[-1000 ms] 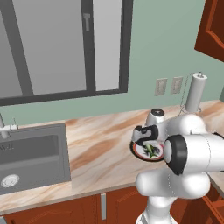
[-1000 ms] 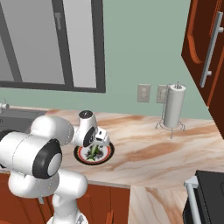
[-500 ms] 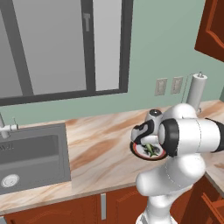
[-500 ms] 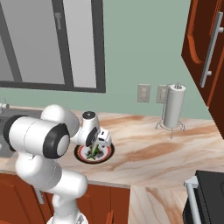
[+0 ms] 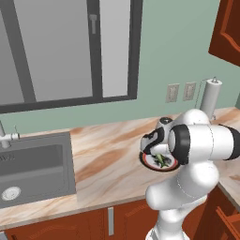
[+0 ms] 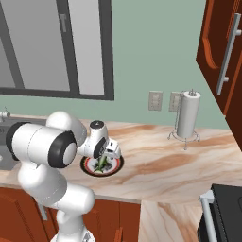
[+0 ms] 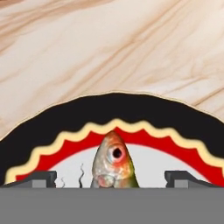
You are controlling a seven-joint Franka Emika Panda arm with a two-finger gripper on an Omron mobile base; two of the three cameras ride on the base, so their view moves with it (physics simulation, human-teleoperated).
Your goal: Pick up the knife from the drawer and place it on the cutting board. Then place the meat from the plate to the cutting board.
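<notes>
I see the meat [image 7: 112, 162], a small pale fish-shaped piece with green streaks, lying on the round white plate [image 7: 113, 111] with its red wavy band and dark rim. My two-finger gripper [image 7: 111, 178] hangs just over it, jaws spread wide, one dark tip either side of the piece, neither touching it. The plate sits on the marbled beige counter [image 5: 108, 150], with the grey steel sink [image 5: 33, 164] well apart.
</notes>
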